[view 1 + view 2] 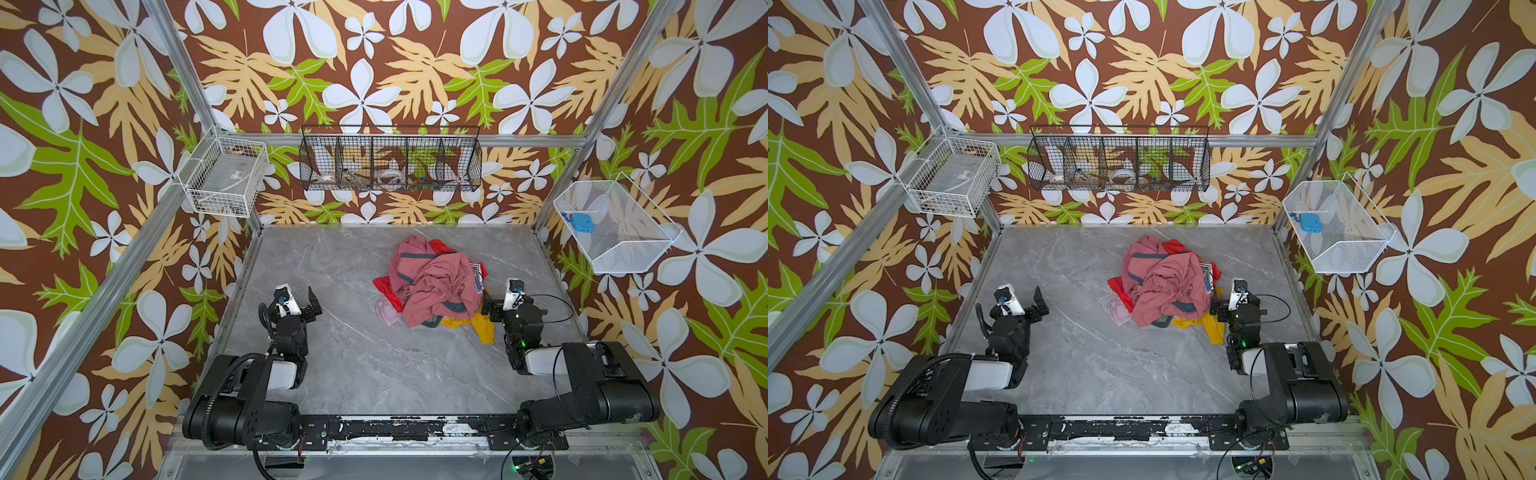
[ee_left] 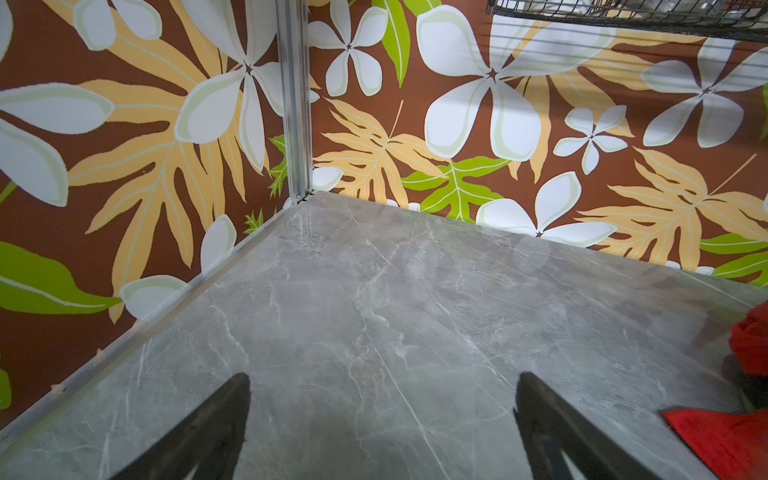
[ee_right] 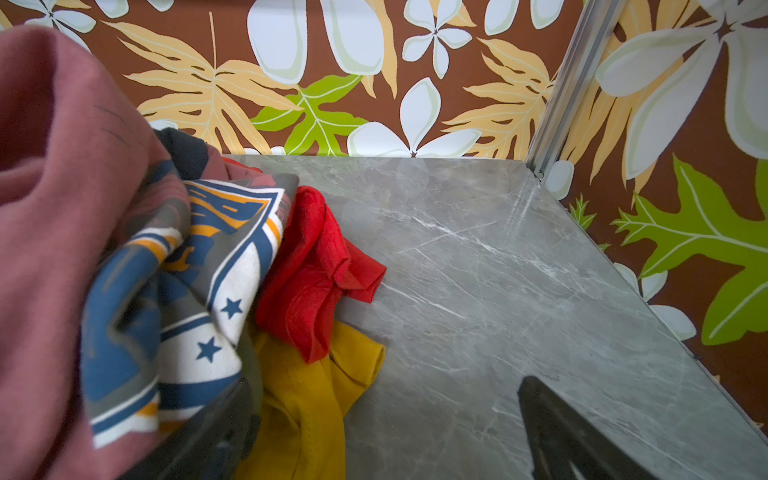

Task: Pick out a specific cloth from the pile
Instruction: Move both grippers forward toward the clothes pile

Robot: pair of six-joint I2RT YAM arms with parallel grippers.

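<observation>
The table (image 1: pixel 332 299) is a smooth grey slab with thin white veins like marble, a little glossy, and it is bare around the left fingers (image 2: pixel 224 407). The walls (image 1: pixel 395 75) carry a brown print with big white flowers and beige and green leaves. Plain aluminium posts (image 1: pixel 183 70) stand at the corners. Well beyond the fingers and higher hang three wire baskets. A black basket (image 1: pixel 471 166) with several compartments is on the back wall. A white basket (image 1: pixel 216 203) of square grid is on the left arm's side, and a fine mesh basket (image 1: pixel 623 253) is on the right arm's side.

The pile (image 1: pixel 432 278) is a soft, crumpled heap just beside the right fingers (image 3: pixel 552 424) and well apart from the left fingers. A dusty pink garment (image 1: pixel 436 286) with deep folds covers most of it. At its edges come out a red cloth (image 3: pixel 311 282), a yellow cloth (image 3: pixel 307 395), a pale lilac piece (image 1: pixel 388 313) and a printed cloth (image 3: pixel 183 299) in blue, white and orange with stars. The cloth (image 1: pixel 432 321) shows only as a small dull green bit under the pink garment. It is at the pile's edge nearest to the arms, closer to the right fingers than to the left.

Both pairs of fingers stand wide and hold nothing. One right finger is close against the printed cloth, and part of the yellow cloth lies between the right fingers.
</observation>
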